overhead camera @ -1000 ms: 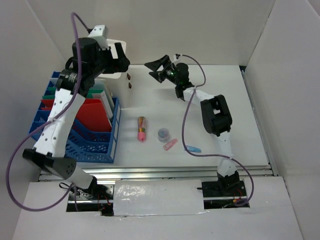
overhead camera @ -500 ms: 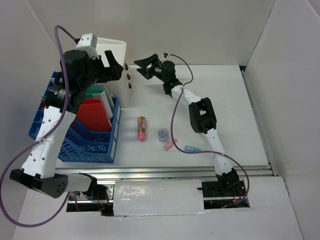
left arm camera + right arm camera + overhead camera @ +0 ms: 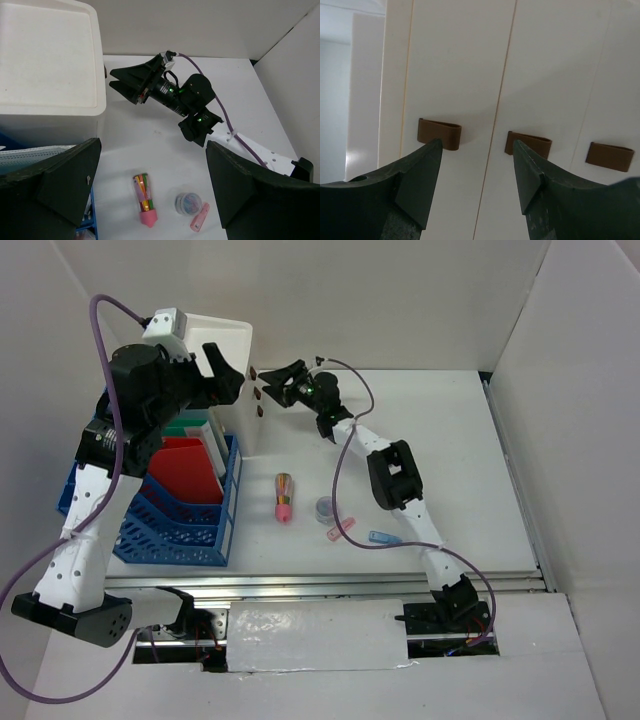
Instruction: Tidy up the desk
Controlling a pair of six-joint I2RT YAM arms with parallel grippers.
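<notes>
The desk is a white tabletop with a silver front rail. On it lie a pink-capped tube of coloured sticks, a small round container, a pink piece and a blue piece. My right gripper is stretched out to the white box. Its jaws stand partly open with nothing between them, just in front of the box's face, its fingertips before two of the three brown knobs. My left gripper hangs wide open and empty, high beside the box.
A blue basket holding red and white folders stands at the left, under my left arm. The white box stands behind it. White walls close in the desk at the back and on both sides.
My right gripper has moved left up to the box's knobbed face and its jaws have narrowed. My left arm has swung left and toward the front, its gripper still wide open.
</notes>
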